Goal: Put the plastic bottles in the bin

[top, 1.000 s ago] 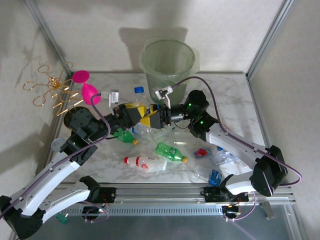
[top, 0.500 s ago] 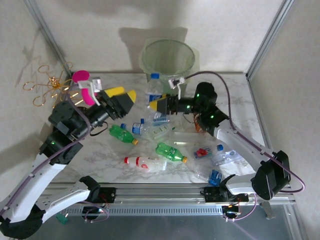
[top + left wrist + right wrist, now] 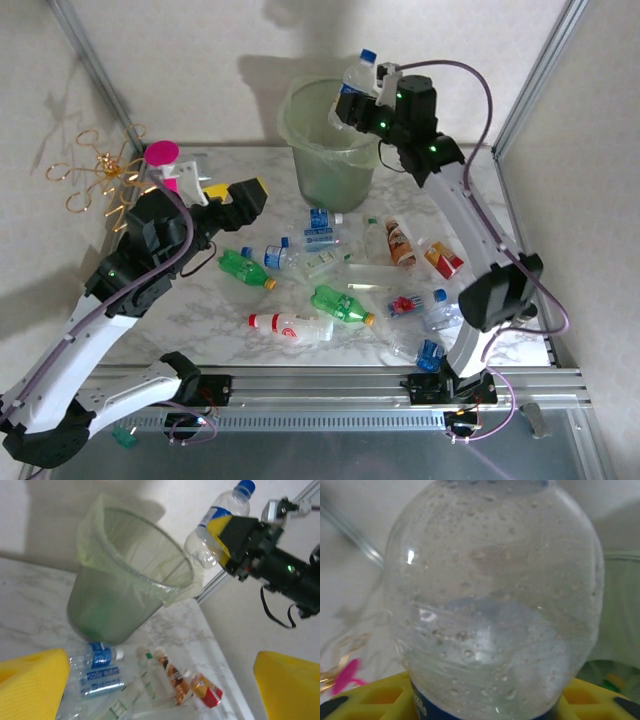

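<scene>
The right jaws grip a clear bottle (image 3: pixel 354 80), cap up, high over the far right rim of the bin (image 3: pixel 305 125). I'd carry it in over the mouth and lower it before letting go, or it may glance off the edge. The left jaws stand open and empty above the table (image 3: pixel 210 300).

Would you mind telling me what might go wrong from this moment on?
1. The right gripper holds the clear bottle above the right rim of the bin rather than over its centre. If released there, the bottle may strike the rim and fall outside.
2. The open left gripper hangs close to the pink ornament, so a reach for another bottle could knock it.
</scene>
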{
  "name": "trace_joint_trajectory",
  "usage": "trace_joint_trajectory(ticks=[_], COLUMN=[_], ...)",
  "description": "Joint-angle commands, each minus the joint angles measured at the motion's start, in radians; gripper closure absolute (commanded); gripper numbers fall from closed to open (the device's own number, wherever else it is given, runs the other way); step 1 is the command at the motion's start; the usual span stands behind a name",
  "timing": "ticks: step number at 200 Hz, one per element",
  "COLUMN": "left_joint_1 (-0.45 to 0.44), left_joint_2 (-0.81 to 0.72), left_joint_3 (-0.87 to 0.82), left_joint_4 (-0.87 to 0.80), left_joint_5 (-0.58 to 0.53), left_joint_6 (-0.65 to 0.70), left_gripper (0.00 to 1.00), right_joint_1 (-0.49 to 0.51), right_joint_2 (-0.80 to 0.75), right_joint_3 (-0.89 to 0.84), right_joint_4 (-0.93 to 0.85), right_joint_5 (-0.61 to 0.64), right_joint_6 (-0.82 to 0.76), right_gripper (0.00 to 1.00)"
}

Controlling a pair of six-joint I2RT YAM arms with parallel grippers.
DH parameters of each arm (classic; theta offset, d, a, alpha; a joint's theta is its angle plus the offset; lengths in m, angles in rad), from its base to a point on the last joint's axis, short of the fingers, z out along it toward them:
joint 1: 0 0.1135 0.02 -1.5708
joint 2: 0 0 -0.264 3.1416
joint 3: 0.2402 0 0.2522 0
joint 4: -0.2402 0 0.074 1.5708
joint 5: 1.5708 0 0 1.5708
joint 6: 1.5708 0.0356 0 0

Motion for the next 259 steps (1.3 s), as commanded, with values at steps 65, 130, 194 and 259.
trace_joint_trajectory(ticks=[65, 130, 194, 259], left_joint_1=[-0.005, -0.006, -0.005, -0.005], left_joint_2=[0.0, -0.02, -0.017, -0.026], left_joint_3=[-0.114, -0.201, -0.199, -0.185], left_joint_4=[-0.001, 0.038, 0.034, 0.004], left_joint_5=[0.007, 0.036, 0.031, 0.012], left_joint_6=[-0.018, -0.038, -0.02, -0.008], left_gripper=[0.06, 0.06, 0.06, 0.06], right_joint_1=[0.012, 0.059, 0.06, 0.06], right_joint_2=[0.401, 0.485, 0.475, 0.446], right_joint_3=[0.44, 0.44, 0.418, 0.416], right_joint_4=[-0.249, -0.251, -0.216, -0.184], right_joint_5=[0.234, 0.294, 0.274, 0.276], right_joint_6=[-0.139, -0.269, -0.28, -0.28], right_gripper=[0.51, 0.43, 0.2, 0.19])
